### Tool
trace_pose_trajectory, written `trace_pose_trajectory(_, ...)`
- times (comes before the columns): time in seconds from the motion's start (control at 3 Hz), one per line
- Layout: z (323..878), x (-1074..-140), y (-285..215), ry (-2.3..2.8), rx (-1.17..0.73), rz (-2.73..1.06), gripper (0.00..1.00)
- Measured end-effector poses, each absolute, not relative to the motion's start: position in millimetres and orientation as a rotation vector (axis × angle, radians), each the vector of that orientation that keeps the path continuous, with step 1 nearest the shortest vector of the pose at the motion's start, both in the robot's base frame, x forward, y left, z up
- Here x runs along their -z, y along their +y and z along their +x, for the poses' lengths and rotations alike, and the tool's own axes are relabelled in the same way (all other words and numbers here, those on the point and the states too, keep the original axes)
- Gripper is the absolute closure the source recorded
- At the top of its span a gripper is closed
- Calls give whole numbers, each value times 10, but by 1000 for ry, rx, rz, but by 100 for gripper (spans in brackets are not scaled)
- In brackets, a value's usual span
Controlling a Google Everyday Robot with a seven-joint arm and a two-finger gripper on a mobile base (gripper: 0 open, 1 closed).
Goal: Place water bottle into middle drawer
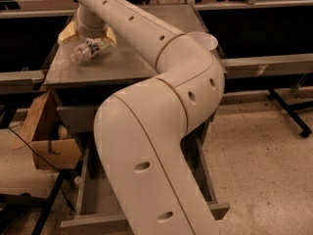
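**Water bottle not picked up yet, drawer open below**

Water bottle lies on its side on the grey cabinet top, near the middle of the left edge. I can see its clear ribbed body and its label. It is not in the drawer yet.

My gripper is right above the bottle, at the far end of the big cream arm. Its two tan fingers are spread wide, one on each side. The bottle's upper end is tucked in under the gripper and the rest sticks out toward me. From here I do not think the gripper has squeezed it. The bottle looks like it rests on the top by itself.

Down low, the middle drawer is pulled out. I can see some of its plain grey floor and its front wall. The arm hides a lot of it, so I cannot say if anything is inside on the right.

A white bowl sits on the right side of the cabinet top, well apart from the bottle. A brown cardboard box stands beside the cabinet on the left.

So I think only the start is done: the drawer is open and the gripper is at the bottle. What is left is to close on the bottle, lift it, bring it down over the drawer and let it go inside.
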State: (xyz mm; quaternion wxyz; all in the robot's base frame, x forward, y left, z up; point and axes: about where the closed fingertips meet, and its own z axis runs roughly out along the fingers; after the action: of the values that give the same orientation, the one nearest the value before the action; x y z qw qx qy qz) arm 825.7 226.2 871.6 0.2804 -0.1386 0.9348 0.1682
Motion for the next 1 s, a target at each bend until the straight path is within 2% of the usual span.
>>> trace_pose_trajectory(1.0,8290,-8556,2338,2577,-337,-317,0)
